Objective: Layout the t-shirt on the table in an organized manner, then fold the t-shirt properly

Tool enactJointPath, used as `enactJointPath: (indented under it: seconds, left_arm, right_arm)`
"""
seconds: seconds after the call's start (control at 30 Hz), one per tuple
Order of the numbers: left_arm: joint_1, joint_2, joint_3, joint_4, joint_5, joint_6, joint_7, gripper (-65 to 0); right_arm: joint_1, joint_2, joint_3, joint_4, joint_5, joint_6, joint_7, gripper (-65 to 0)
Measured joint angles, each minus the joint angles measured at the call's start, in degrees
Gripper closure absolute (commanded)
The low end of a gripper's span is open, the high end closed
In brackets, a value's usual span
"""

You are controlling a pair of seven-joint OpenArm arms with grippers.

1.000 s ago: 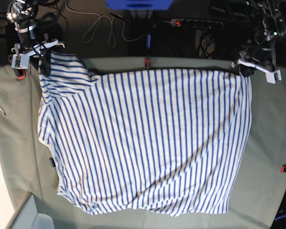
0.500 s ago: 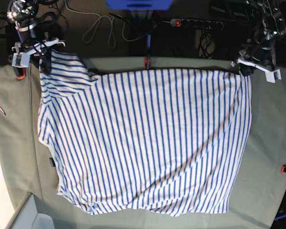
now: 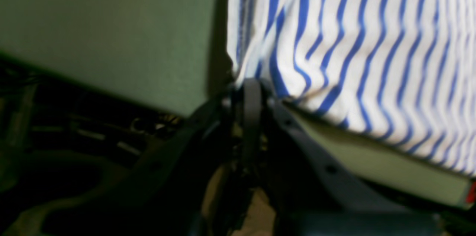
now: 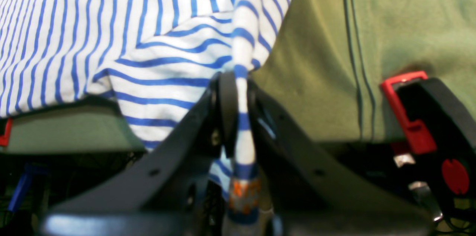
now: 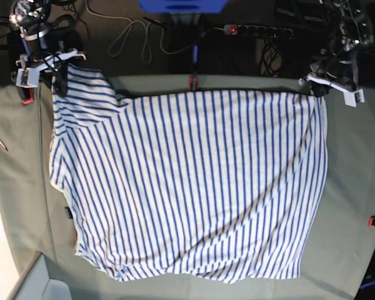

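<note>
Across the pale green surface [image 5: 356, 162] the t-shirt [image 5: 194, 181] lies spread almost flat, filling most of the middle. Its far edge runs along the far rim of the surface, and its near hem sits close to the near rim. On the left side of the base view the cloth bunches and slopes inward, so the outline is not yet square; the right side hangs straighter.

The step in hand looks like the layout stage, with both far corners pinched for a pull or a flick. To do it well, the two arms should probably keep even tension between the corners. They would lower the cloth together so that the far edge lands straight. The left-side fold would then want drawing outward before any folding begins. Uneven height or an early release would likely leave the slack on the left in place.

The right end effector [image 4: 238, 91], at the far left corner in the base view, is closed on a gathered strip of the striped cloth, which runs down between its jaws. The left end effector [image 3: 253, 94], at the far right corner, is likewise clamped on the shirt's corner edge. A small red clamp [image 4: 407, 113] grips the surface edge just beside the right end effector.
</note>
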Motion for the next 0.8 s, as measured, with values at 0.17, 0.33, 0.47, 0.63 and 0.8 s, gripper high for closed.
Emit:
enactJointPath:
  seconds: [0.17,0.33,0.47,0.63,0.8]
  left_arm:
    - [-0.2,1.9,0.9,0.0,4.3,0.1,-0.7,-0.2]
    - [-0.3,2.2,0.9,0.2,5.2,0.1,-0.7,-0.2]
    - [-0.3,2.1,0.8,0.4,5.0,0.0,-0.4,-0.2]
    - [1.8,2.1,0.7,5.9,5.0,0.0,0.0,-0.2]
    - [3.0,2.1,0.7,12.7,5.2,0.0,0.6,-0.2]
  right_arm:
    - [0.0,0.0,0.0,0.0,0.0,0.0,0.0,0.0]
    - [0.0,0.0,0.0,0.0,0.0,0.0,0.0,0.0]
    - [-0.2,0.0,0.1,0.0,0.0,0.0,0.0,0.0]
    - [-1.4,0.0,0.3,1.3,0.0,0.0,0.0,0.0]
    - [-2.1,0.0,0.7,3.3,0.0,0.0,0.0,0.0]
